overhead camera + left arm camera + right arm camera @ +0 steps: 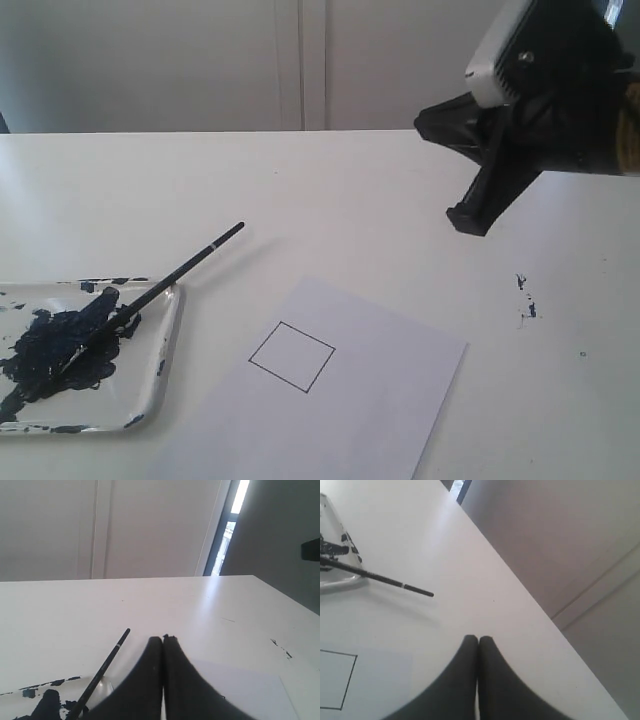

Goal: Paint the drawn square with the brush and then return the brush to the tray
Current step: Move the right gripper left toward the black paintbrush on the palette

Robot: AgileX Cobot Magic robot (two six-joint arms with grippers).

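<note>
Since the left gripper point(163, 639) only shows up in its own wrist camera, I'll start there. Its two black fingers are pressed flat together with nothing between them, so it's just clenched on air, well above the white table point(340, 190).

Over on the far left of the table sits the tray point(168, 345). It's white with rounded corners and has a big smear of dark navy paint point(50, 350) in it. The brush point(175, 277) lies with its tip end down in that paint. Its thin black handle leans across the tray's far right rim and sticks out over the table, with a pale band near the free end.

Just right of the tray is the paper point(390, 400), lying at an angle; can't tell if the two touch. The drawn square point(291, 356) is on the sheet's left half, tilted, a thin black outline and totally unpainted inside. Further right, a few dark specks point(527, 298) dot the bare tabletop.

Up in the top right corner, the right gripper point(468, 218) hangs above the table, well apart from the brush and the paper. Its fingers are squeezed together too, and it's holding nothing.
</note>
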